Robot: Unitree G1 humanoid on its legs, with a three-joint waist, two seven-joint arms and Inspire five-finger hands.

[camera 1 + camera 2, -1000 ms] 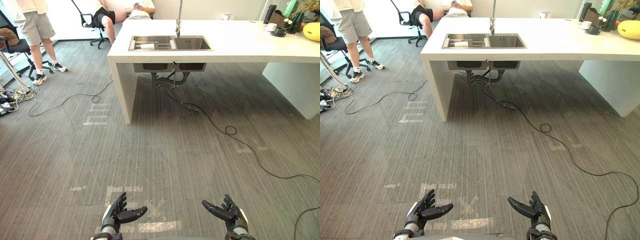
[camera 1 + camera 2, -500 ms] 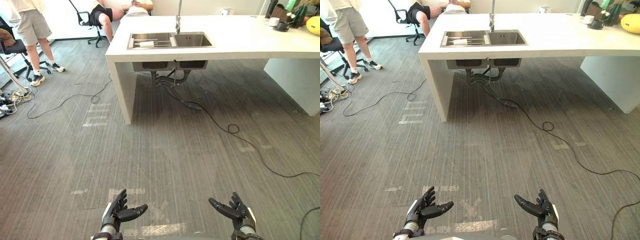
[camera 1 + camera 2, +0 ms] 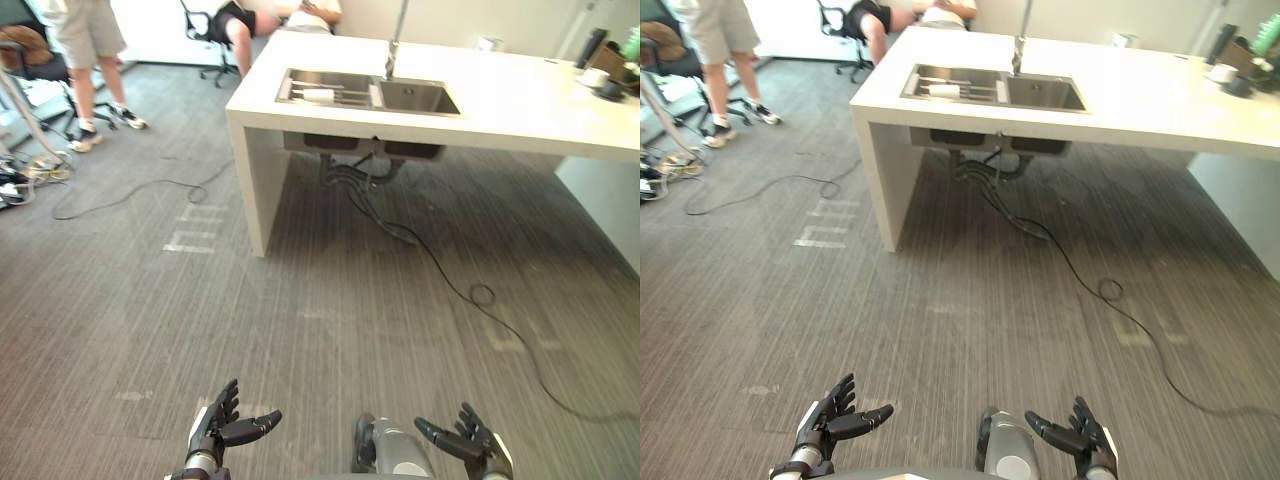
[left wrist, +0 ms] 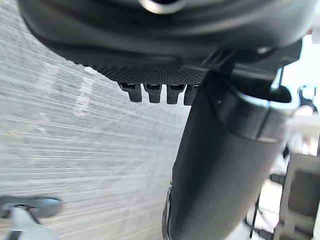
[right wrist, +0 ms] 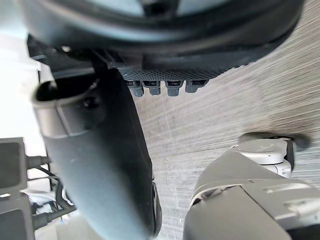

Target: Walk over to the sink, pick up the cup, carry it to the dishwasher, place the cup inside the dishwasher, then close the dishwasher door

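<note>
A white cup (image 3: 318, 95) lies on its side on a rack in the left basin of the steel double sink (image 3: 420, 98), far ahead of me. The sink is set in a white counter (image 3: 520, 110) with a tall faucet (image 3: 395, 45) behind it. My left hand (image 3: 215, 430) and right hand (image 3: 470, 446) hang low over the grey floor, well short of the counter. Both are open with fingers spread and hold nothing. Each wrist view looks along the straight thumb (image 4: 225, 165) (image 5: 100, 160) at the floor.
A black cable (image 3: 450, 280) runs across the floor from under the sink. A person (image 3: 90, 40) stands at the far left by an office chair (image 3: 30, 60), and another person (image 3: 290, 12) sits behind the counter. Small items (image 3: 600, 78) stand on the counter's far right.
The camera has moved: the counter and sink now sit further right and look nearer. Both hands stay open and show at about the same height in the view.
</note>
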